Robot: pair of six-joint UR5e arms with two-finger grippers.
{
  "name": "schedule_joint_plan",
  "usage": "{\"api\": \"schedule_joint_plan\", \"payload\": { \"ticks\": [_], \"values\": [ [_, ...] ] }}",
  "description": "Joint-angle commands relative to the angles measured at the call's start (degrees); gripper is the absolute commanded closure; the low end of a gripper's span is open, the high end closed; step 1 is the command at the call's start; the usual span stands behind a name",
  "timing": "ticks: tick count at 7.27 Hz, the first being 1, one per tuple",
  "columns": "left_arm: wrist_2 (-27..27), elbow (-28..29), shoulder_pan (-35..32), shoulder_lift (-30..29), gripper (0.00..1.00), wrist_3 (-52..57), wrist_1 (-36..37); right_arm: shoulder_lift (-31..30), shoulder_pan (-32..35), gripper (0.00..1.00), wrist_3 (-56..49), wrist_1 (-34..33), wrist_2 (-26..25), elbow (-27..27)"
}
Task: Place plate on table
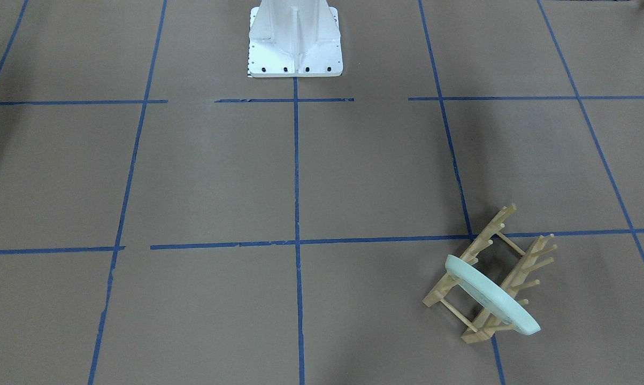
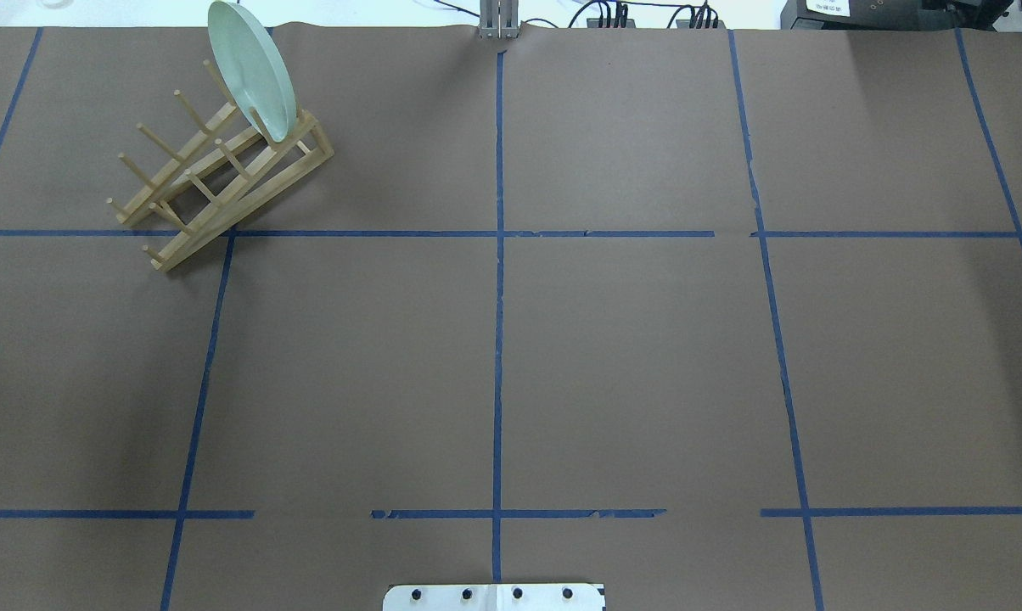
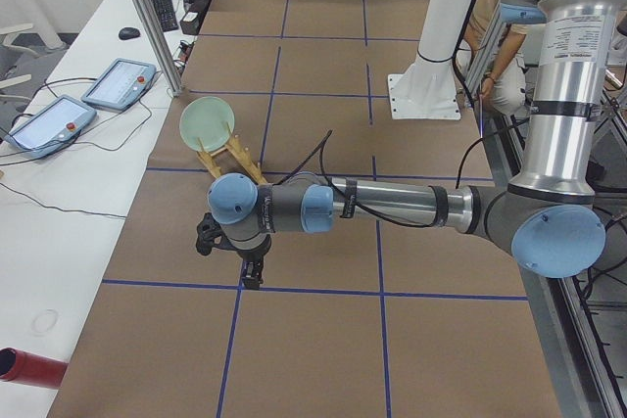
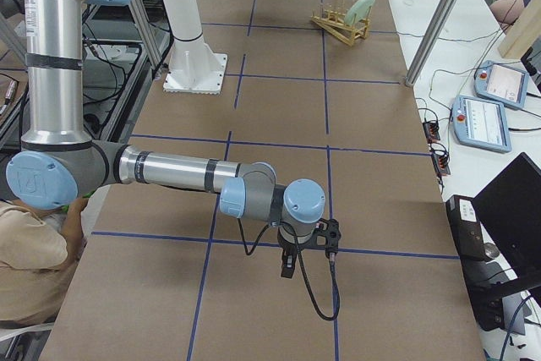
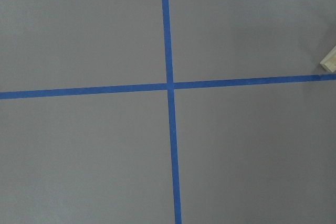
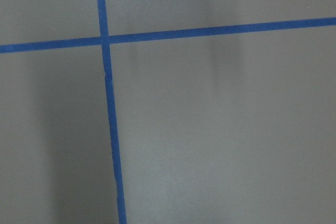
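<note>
We have the plate (image 2: 252,72) on edge in the rack (image 2: 214,182), 11 o'clock on the worktop (image 2: 630,356) in overhead, rim running 11-to-5. We judge the left gripper (image 3: 252,279) nearer, with the plate at its 11 o'clock in the left side view. The right gripper (image 4: 288,270) is well apart. We can't tell if either gripper is open or closed.

Mint-green plate (image 2: 252,72), pale wooden rack (image 2: 248,202), brown table (image 2: 630,356) — blue tape grid (image 2: 498,339), white base (image 1: 295,43)

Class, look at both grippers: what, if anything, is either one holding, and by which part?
Nothing is held. The plate stands on edge in the rack, far from the left gripper and the right gripper.
</note>
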Motion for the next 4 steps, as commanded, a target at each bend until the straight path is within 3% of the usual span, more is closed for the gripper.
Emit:
{"api": "schedule_joint_plan", "payload": {
  "ticks": [1, 4],
  "values": [
    [1.2, -0.7, 0.1, -0.3, 0.0, 0.4, -0.1, -0.1, 0.0, 0.0, 0.0, 0.0, 0.0, 0.1],
    [1.2, -0.6, 0.1, -0.7, 0.0, -0.3, -0.1, -0.1, 0.0, 0.0, 0.0, 0.0, 0.0, 0.0]
  ]
}}
